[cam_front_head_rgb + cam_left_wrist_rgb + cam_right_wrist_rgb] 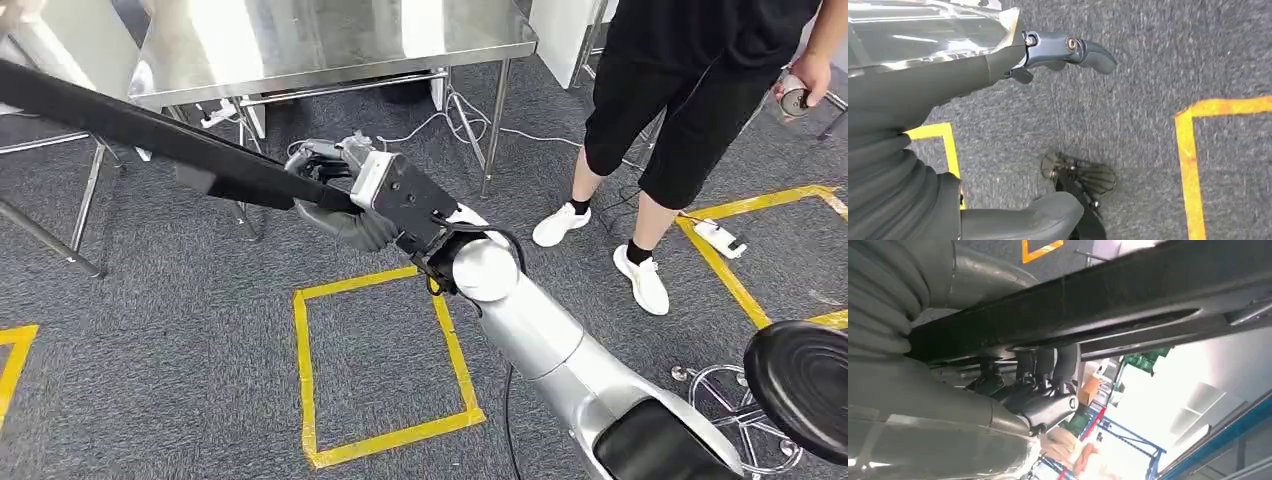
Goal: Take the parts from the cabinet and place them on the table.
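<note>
Carrying a long black part (150, 135) in the right hand (345, 200), near the steel table (330, 40).

Right fingers (1048, 362) wrap around the bar close to one end; most of its length sticks out unsupported toward the head view's upper left, so it may droop, twist in the grip, or clip the table edge or legs. Left hand (1068, 50) hangs over the carpet, fingers loosely apart, holding nothing. A person (690, 90) stands close beside the table — swing risk.
</note>
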Tool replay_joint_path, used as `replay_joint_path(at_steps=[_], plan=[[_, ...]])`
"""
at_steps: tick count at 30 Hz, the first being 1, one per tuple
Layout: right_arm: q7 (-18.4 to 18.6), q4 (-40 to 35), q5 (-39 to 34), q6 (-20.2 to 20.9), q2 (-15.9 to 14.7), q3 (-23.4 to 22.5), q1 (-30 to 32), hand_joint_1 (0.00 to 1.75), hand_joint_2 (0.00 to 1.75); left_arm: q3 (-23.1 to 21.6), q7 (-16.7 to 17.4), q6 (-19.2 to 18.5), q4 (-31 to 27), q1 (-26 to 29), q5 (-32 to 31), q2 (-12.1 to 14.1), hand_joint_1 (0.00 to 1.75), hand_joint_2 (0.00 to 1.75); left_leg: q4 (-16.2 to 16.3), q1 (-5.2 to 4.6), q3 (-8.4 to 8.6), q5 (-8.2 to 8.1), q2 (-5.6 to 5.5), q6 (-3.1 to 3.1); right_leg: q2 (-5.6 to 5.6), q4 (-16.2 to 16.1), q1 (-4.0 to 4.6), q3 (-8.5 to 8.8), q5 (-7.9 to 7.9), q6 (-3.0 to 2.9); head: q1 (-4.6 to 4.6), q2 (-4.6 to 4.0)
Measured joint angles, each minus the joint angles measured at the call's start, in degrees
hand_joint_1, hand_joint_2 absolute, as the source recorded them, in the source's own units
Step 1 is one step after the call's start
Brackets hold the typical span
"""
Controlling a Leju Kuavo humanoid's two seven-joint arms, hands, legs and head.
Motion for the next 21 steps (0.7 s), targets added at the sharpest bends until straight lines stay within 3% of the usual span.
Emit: replay_joint_path(at_steps=[1, 2, 3, 4, 6, 7, 8, 10, 11, 12, 13, 14, 16, 17, 21], plan=[[-0.1, 0.2, 0.0, 0.0, 0.3, 0.0, -0.1, 1.75, 1.75, 0.0, 0.0, 0.1, 0.0, 0.0, 0.0, 0.1, 0.0, 1.75, 0.3, 0.18, -0.21, -0.27, -0.21, -0.19, -0.53, -0.4, -1.09, 0.23, 0.25, -0.46, -0.02, 0.0], [-0.1, 0.3, -0.1, 0.0, 0.5, 0.0, -0.2, 1.75, 1.75, 0.0, 0.0, 0.1, 0.0, 0.1, 0.0, -0.1, 0.0, 1.75, 1.4, -0.2, -0.5, -0.94, 2.6, -0.53, -0.72, -0.4, -0.73, 0.5, 0.21, -0.62, -0.18, 0.0], [-0.4, 0.5, -0.3, -0.1, 0.7, 0.0, -0.4, 1.75, 1.75, 0.0, 0.0, 0.1, 0.0, 0.0, 0.0, -0.1, 0.0, 1.75, 4.0, -0.16, -1.64, -2.55, 5.03, -0.97, -1.15, -0.4, -0.73, 0.68, 0.02, -1.14, -0.88, 0.0], [-0.7, 0.6, -0.5, -0.1, 0.7, -0.1, -0.5, 1.75, 1.75, 0.0, 0.0, 0.2, 0.0, -0.1, 0.0, 0.0, 0.0, 1.75, 8.2, 0.1, -3.67, -4.62, 6.39, -1.34, -1.47, -0.4, -0.55, 0.82, -0.07, -1.28, -0.76, 0.0], [-1.0, 1.1, -1.0, -0.3, 0.7, -0.3, -0.5, 1.75, 1.75, 0.0, -0.2, 0.3, 0.0, -0.2, 0.0, 0.0, 0.0, 1.75, 16.4, 0.39, -7.91, -7.7, 7.37, -1.75, -2.33, -0.4, -0.39, 0.94, -0.26, -1.51, -0.81, 0.0], [-1.1, 1.4, -1.5, -0.5, 0.7, -0.3, -0.5, 1.75, 1.75, 0.0, -0.2, 0.3, 0.0, -0.2, 0.0, 0.0, 0.0, 1.75, 17.6, 0.56, -8.73, -7.41, 7.43, -1.82, -2.6, -0.4, -0.38, 0.97, -0.3, -1.54, -0.83, 0.0], [-1.1, 1.7, -1.8, -0.7, 0.9, -0.4, -0.5, 1.75, 1.75, 0.1, -0.3, 0.3, 0.0, -0.1, 0.0, 0.0, 0.0, 1.75, 16.3, 0.63, -8.24, -6.25, 7.43, -1.83, -2.75, -0.4, -0.37, 1.0, -0.34, -1.56, -0.79, 0.0], [-1.2, 2.1, -2.5, -1.2, 1.2, -0.8, -0.7, 1.75, 1.75, 0.3, -0.5, -0.2, 0.0, -0.1, 0.0, 0.0, 0.0, 1.75, 6.1, 0.62, -2.93, -1.07, 7.54, -1.35, -2.97, -0.4, -0.37, 1.31, -0.55, -1.41, -0.81, 0.0], [-1.2, 2.2, -2.6, -1.2, 1.4, -0.9, -0.9, 1.75, 1.75, 0.5, -0.6, -0.3, 0.0, -0.2, 0.1, 0.0, 0.0, 1.75, 1.7, 0.53, -0.39, 0.42, 7.93, -0.96, -2.98, -0.4, -0.36, 1.45, -0.7, -1.26, -0.85, 0.0], [-1.2, 2.3, -2.6, -1.3, 1.5, -1.0, -1.0, 1.75, 1.75, 0.6, -0.6, -0.6, 0.0, -0.3, 0.1, 0.0, 0.0, 1.75, 0.4, 0.32, 0.27, -0.49, 8.37, -0.73, -3.01, -0.4, -0.23, 1.44, -0.72, -1.22, -0.79, 0.0], [-1.2, 2.4, -2.6, -1.3, 1.5, -1.0, -1.2, 1.75, 1.75, 0.7, -0.6, -0.7, 0.0, -0.3, 0.1, 0.0, 0.0, 1.75, 0.4, 0.02, 0.33, -0.51, 8.36, -0.78, -3.0, -0.4, 0.27, 1.33, -0.82, -1.04, -0.79, 0.0], [-1.3, 2.6, -2.7, -1.3, 1.5, -1.0, -1.3, 1.75, 1.75, 0.9, -0.6, -0.7, 0.0, -0.3, 0.1, 0.0, 0.0, 1.75, 0.3, -0.1, 0.24, -0.33, 8.04, -0.53, -3.05, -0.4, 0.22, 1.3, -0.89, -0.88, -0.68, 0.0], [-1.3, 2.8, -2.7, -1.4, 1.5, -1.0, -1.3, 1.75, 1.75, 1.0, -0.6, -1.3, 0.0, -0.3, 0.1, 0.0, 0.0, 1.75, 0.1, -0.1, 0.38, -0.14, 7.99, -0.92, -3.08, -0.4, 0.88, 1.27, -1.1, -0.96, -0.59, 0.0], [-1.4, 3.0, -2.7, -1.6, 1.4, -1.1, -1.3, 1.75, 1.75, 1.0, -0.7, -1.5, 0.0, -0.3, 0.1, 0.0, 0.0, 1.75, 0.1, -0.31, 0.34, -0.13, 7.84, -0.89, -3.17, -0.5, 0.34, 1.34, -1.09, -0.93, -0.66, 0.0], [-1.4, 3.6, -2.2, -2.5, 1.4, -1.1, -1.4, 1.75, 1.75, 1.4, -0.6, -1.8, 0.0, -0.3, 0.1, 0.0, 0.0, 1.75, 0.1, -0.64, 0.36, -0.26, 7.5, -0.54, -3.35, -0.9, 0.37, 1.6, -1.02, -0.56, -0.63, 0.0]])
